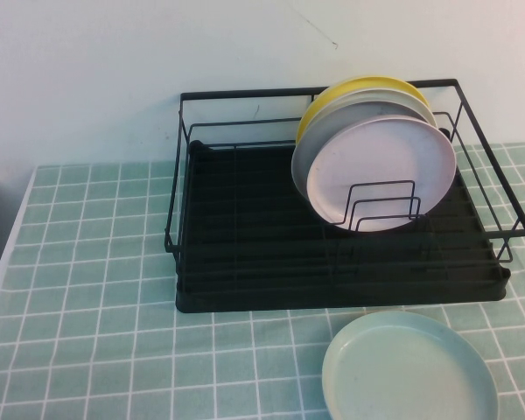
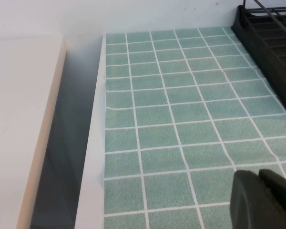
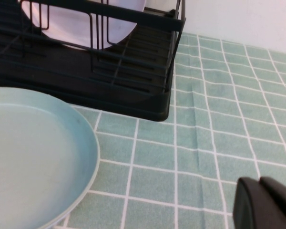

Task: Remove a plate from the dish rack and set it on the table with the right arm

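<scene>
The pale mint-green plate (image 1: 409, 367) lies flat on the table (image 1: 87, 289), just in front of the dish rack's (image 1: 245, 262) right half. In the right wrist view the plate (image 3: 33, 152) fills the near left part, with the rack's (image 3: 133, 95) corner behind it. My right gripper (image 3: 260, 181) is shut with nothing in it, hovering over bare cloth (image 3: 219, 119) beside the plate and apart from it. My left gripper (image 2: 259, 175) is also shut and holds nothing, over the table's (image 2: 181, 119) left part. Neither arm shows in the high view.
A pale pink plate (image 1: 385, 171) stands upright in the rack's wire dividers, with a greyish one and a yellow one (image 1: 359, 87) behind it. The table's left edge borders a dark gap and a white surface (image 2: 19, 119). A wall runs behind the rack.
</scene>
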`<action>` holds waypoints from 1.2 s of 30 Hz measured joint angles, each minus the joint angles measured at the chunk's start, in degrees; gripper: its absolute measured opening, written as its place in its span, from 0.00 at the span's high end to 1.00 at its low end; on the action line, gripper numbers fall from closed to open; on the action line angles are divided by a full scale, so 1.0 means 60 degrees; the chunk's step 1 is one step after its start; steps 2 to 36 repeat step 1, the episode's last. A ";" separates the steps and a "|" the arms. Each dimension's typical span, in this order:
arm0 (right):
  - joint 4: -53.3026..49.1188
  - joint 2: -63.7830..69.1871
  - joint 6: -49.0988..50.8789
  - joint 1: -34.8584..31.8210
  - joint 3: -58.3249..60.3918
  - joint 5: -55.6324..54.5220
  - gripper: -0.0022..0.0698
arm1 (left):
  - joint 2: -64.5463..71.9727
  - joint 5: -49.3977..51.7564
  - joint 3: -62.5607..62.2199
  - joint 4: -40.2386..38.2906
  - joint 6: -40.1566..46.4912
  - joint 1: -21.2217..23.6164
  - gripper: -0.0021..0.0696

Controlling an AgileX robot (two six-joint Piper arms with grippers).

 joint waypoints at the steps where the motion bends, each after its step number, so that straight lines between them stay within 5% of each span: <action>1: 0.0008 0.0000 0.0000 0.0000 0.0000 0.0000 0.97 | 0.0000 0.0000 0.0000 0.0000 0.0000 0.0000 0.98; 36: 0.0008 0.0000 0.0000 0.0000 0.0000 0.0000 0.97 | 0.0000 0.0000 0.0000 0.0000 0.0000 0.0000 0.98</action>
